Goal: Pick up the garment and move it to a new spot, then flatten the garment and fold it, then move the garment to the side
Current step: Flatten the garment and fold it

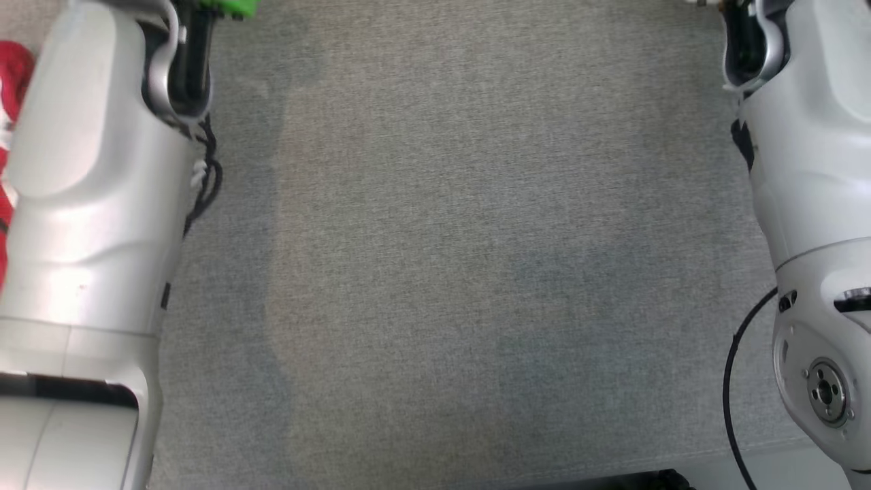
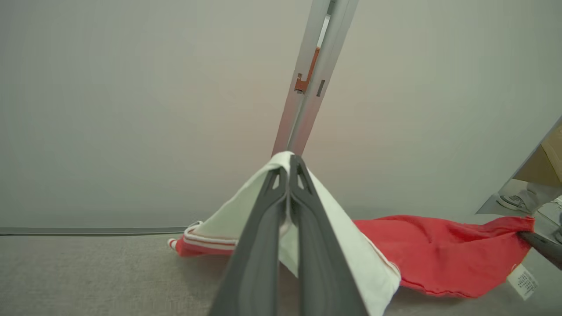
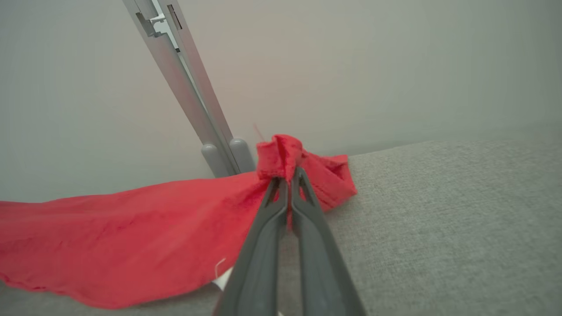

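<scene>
Left gripper [image 2: 290, 166] clamps the garment [image 2: 439, 254] by its white end, right gripper [image 3: 290, 177] by its red end (bunched). It stretches between them, partly cut off.

head: down on grey surface [image 1: 463, 272] | wrists: low, close, sharing garment [image 2: 439, 254]

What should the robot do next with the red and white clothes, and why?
Probably pull the red and white cloth garment onto the grey woven surface and lay it flat: left gripper is shut on its white part, right gripper on a red edge, cloth sagging between them.
</scene>
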